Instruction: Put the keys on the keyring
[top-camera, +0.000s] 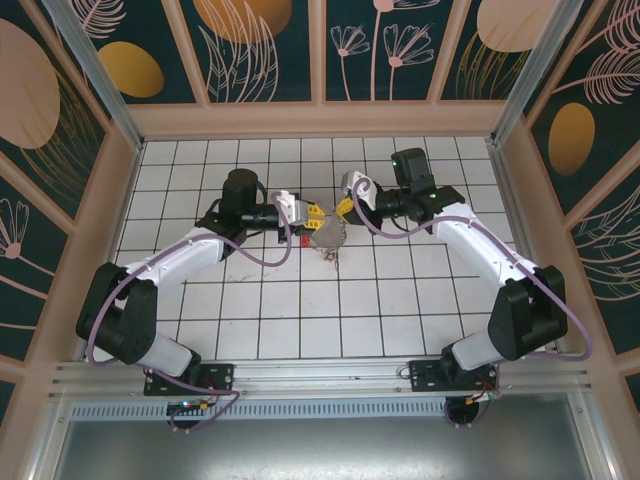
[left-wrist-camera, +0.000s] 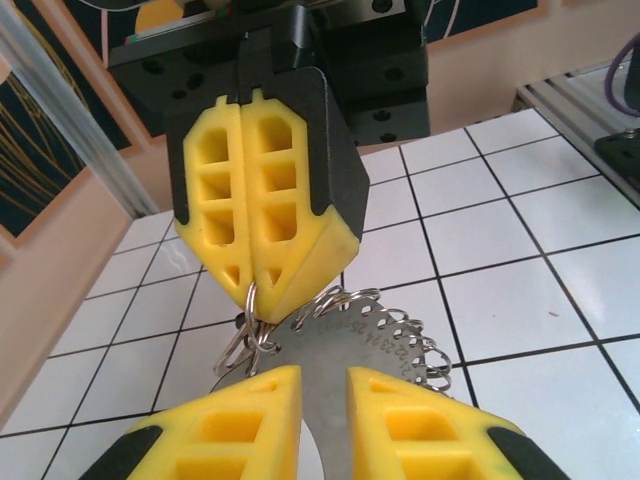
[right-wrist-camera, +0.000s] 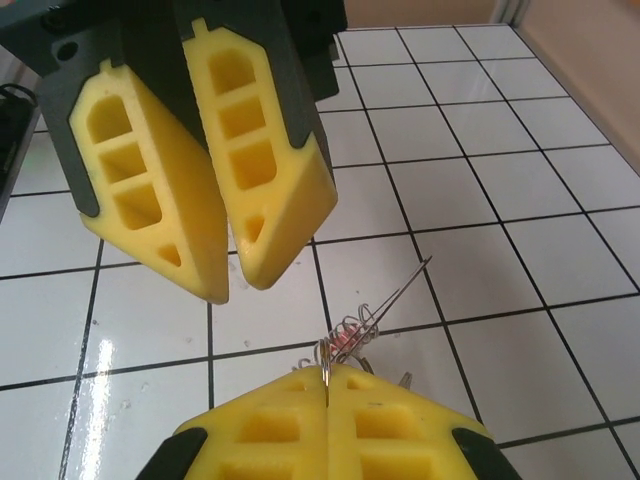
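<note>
The keyring (left-wrist-camera: 375, 345) is a flat grey metal disc with numbers stamped along its rim and small wire rings threaded round it. It hangs well above the tiles (top-camera: 328, 238) between the two grippers and appears edge-on in the right wrist view (right-wrist-camera: 400, 290). My right gripper (right-wrist-camera: 327, 375) is shut on one thin wire ring (left-wrist-camera: 250, 300) at the disc's edge. My left gripper (left-wrist-camera: 323, 375) faces it with the jaws a narrow gap apart. The disc shows through that gap, and nothing is pinched between the pads. The keys are hidden.
A small red tag (right-wrist-camera: 345, 340) hangs among the rings under the disc. The floor is white tile (top-camera: 400, 300), with wooden walls (top-camera: 320, 120) on the far side and both flanks. A metal rail (top-camera: 320, 375) runs along the near edge by the arm bases.
</note>
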